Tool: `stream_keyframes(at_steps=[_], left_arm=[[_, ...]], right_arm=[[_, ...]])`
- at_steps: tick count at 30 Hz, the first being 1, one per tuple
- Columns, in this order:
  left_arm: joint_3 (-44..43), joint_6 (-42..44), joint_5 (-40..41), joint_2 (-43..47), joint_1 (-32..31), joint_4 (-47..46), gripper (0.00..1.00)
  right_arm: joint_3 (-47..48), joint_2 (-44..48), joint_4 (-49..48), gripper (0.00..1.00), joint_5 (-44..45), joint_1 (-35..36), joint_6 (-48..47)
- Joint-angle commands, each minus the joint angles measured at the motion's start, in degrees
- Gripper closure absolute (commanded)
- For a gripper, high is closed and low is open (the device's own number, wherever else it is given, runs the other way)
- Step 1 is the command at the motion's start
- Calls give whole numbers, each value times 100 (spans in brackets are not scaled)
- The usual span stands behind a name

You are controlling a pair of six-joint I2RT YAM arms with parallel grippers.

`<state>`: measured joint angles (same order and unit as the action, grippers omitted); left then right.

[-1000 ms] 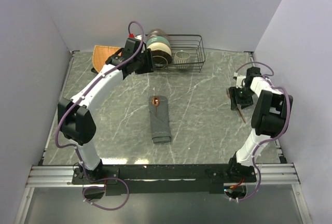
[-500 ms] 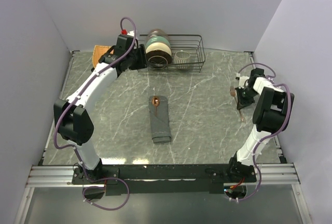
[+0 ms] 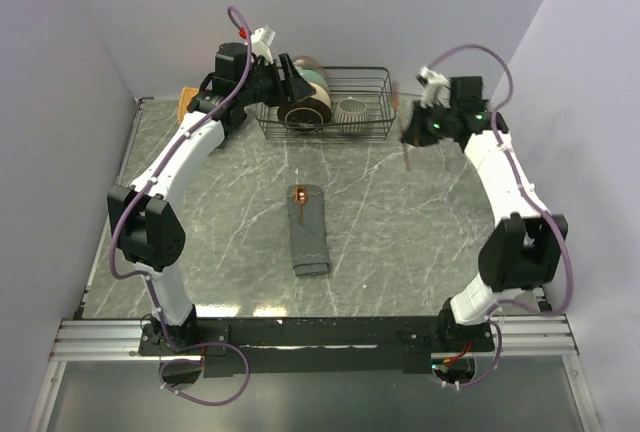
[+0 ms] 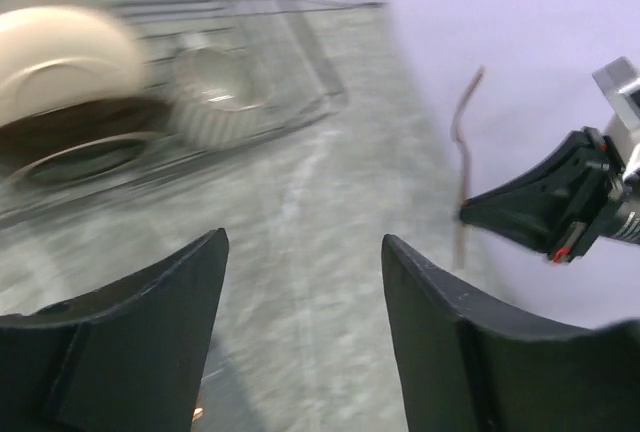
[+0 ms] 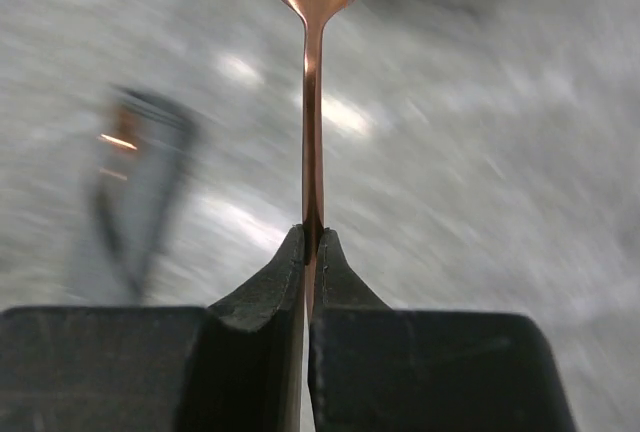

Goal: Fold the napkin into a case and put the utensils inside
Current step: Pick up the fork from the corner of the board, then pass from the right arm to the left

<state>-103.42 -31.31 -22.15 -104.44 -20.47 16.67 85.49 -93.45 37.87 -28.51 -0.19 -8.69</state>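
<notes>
The napkin lies folded as a narrow dark grey case [image 3: 309, 232] in the middle of the table, and a copper utensil [image 3: 299, 193] sticks out of its far end. My right gripper [image 3: 409, 133] hangs in the air at the back right, shut on the thin handle of a second copper utensil [image 5: 313, 122] that sticks up above its fingers. In the right wrist view the case [image 5: 130, 202] is a blur at the left. My left gripper [image 4: 305, 242] is open and holds nothing. It hovers in front of the wire rack [image 3: 370, 117].
The wire rack [image 4: 290, 72] at the back holds upright plates [image 3: 305, 92] and a ribbed cup [image 4: 212, 102]. An orange woven mat [image 3: 189, 104] lies at the back left behind the left arm. Walls close in both sides.
My right arm has lifted the utensil off the right side of the table and swung it up toward the back middle. My left gripper has risen, turned right and opened wider.
</notes>
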Motion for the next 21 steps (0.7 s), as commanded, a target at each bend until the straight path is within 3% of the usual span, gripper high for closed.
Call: stream_keyframes(at_steps=[1, 9, 14, 21], left_arm=[[-135, -805, -1335, -128, -150, -1209, 30], [-144, -657, -1896, -216, -449, -1623, 31], [14, -789, -2161, -243, -458, -2272, 31], [-248, -1034, -2206, -568, -493, -2238, 35]], right_arm=[[266, 696, -657, 100, -120, 835, 1307], [398, 925, -1272, 100, 469, 1863, 1932], [635, 732, -1387, 100, 584, 2031, 1932], [969, 521, -1501, 100, 786, 2286, 1801]])
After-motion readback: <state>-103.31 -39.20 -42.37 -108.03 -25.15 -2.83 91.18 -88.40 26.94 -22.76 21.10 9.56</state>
